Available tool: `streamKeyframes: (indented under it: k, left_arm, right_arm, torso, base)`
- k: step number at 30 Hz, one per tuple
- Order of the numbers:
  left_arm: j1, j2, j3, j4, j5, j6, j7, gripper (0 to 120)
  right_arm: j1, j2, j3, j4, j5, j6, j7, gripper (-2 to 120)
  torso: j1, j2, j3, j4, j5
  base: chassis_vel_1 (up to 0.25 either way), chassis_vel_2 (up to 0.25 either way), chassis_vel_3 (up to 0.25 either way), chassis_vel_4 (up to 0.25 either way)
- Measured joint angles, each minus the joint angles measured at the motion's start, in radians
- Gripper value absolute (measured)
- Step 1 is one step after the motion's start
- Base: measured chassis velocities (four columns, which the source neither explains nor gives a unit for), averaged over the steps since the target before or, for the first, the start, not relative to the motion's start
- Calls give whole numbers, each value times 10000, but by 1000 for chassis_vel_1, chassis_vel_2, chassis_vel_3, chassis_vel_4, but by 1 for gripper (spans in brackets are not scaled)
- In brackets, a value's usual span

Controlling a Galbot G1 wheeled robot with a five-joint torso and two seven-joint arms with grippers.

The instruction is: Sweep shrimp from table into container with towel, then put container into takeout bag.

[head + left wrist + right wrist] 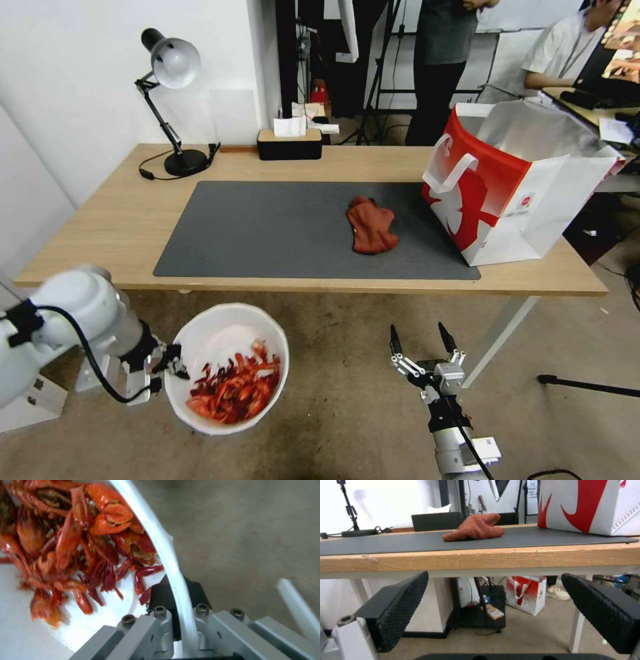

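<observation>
— Where do the shrimp [233, 390] stand?

— All in the container [220, 333], heaped against its lower wall. The bowl hangs off the near edge of the table [120, 220], below tabletop height, tipped so its mouth faces up and toward the camera. Being round, it has no long axis to speak of.

— Who holds it?

— The left gripper [167, 367], clamped on the rim; the left wrist view shows one finger inside and one outside the white wall.

— So sweeping is over?

— I judge so. The towel [371, 225] lies crumpled on the grey mat [267, 227], no shrimp around it. Bagging comes next: lift, level the bowl, carry it rightward over the takeout bag [513, 193], whose open mouth faces up.

— The right gripper [420, 343]?

— Low before the table edge, fingers spread, holding nothing.
</observation>
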Motion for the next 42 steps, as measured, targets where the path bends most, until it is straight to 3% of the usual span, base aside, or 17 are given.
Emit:
streamKeyframes:
  k: [3, 8, 9, 14, 17, 18, 24, 25, 27, 28, 30, 36, 38, 40, 42]
  left_arm:
    - [-295, 456, -429, -476, -1263, 559, -161, 0]
    - [-648, 739, -741, -545, -2367, 1107, -377, 0]
    - [-985, 782, -660, -493, -2684, 1316, -475, 0]
    - [-1559, 762, -523, -282, -3058, 1691, -680, 0]
    - [-2278, 604, -117, 248, -3326, 1946, -939, 0]
    - [-2278, 604, -117, 248, -3326, 1946, -939, 0]
    - [-3093, 35, 498, 1055, -3372, 1962, -1054, 0]
    - [-3416, -195, 822, 1273, -3323, 1947, -1051, 0]
    - [-4528, -696, 2027, 1784, -3184, 1894, -1021, 0]
    - [-4528, -696, 2027, 1784, -3184, 1894, -1021, 0]
    - [-5339, -1147, 2854, 2261, -3103, 1815, -997, 0]
    - [-6224, -1884, 3591, 2983, -3020, 1705, -964, 0]
    - [-7018, -2559, 4149, 3571, -2979, 1689, -957, 0]
    - [-7322, -2786, 4406, 3783, -2980, 1692, -964, 0]
    - [-8195, -3409, 5134, 4327, -2983, 1716, -966, 0]
  right_arm:
    - [-40, -7, 19, 50, -4, 0, 0, 100]
    - [-97, -6, 28, 111, -13, 4, 0, 100]
    - [-110, -2, 25, 128, -28, 5, -2, 100]
    - [-34, -29, -89, 139, -81, -3, -3, 100]
    - [-61, -28, -111, 259, -193, -30, -2, 100]
    - [-61, -28, -111, 259, -193, -30, -2, 100]
    - [-363, 217, 11, 498, -460, -2, 2, 100]
    - [-441, 289, 34, 547, -527, 16, 3, 100]
    - [-579, 410, 85, 649, -630, 50, 10, 100]
    - [-579, 410, 85, 649, -630, 50, 10, 100]
    - [-691, 522, 118, 760, -733, 67, 19, 100]
    - [-865, 707, 160, 962, -923, 73, 34, 100]
    - [-980, 810, 253, 1089, -1017, 76, 40, 100]
    - [-1019, 838, 296, 1121, -1040, 77, 42, 100]
    - [-1107, 917, 420, 1174, -1083, 93, 47, 100]
  torso:
    - [0, 0, 0, 0, 1]
    - [0, 0, 0, 1, -1]
    - [0, 0, -1, 0, 1]
    - [0, 0, 0, 0, 1]
    - [0, 0, 0, 0, -1]
    - [0, 0, 0, 0, -1]
    - [0, 0, 0, 2, 0]
    - [0, 0, 0, 3, -3]
    - [0, 0, 1, -3, -5]
    - [0, 0, 1, -3, -5]
    - [0, -1, 1, -3, -2]
    - [0, -1, 0, 2, -2]
    - [0, 0, 0, 2, -2]
    - [0, 0, 0, -1, 0]
    - [1, -1, 2, -1, -3]
  base:
    - [0, 0, 0, 0]
    - [0, 0, 0, 0]
    - [0, 0, 0, 0]
    - [0, 0, 0, 0]
    - [0, 0, 0, 0]
    - [0, 0, 0, 0]
    - [0, 0, 0, 0]
    - [0, 0, 0, 0]
    - [0, 0, 0, 0]
    - [0, 0, 0, 0]
    - [0, 0, 0, 0]
    - [0, 0, 0, 0]
    - [0, 0, 0, 0]
    - [0, 0, 0, 0]
    - [0, 0, 0, 0]
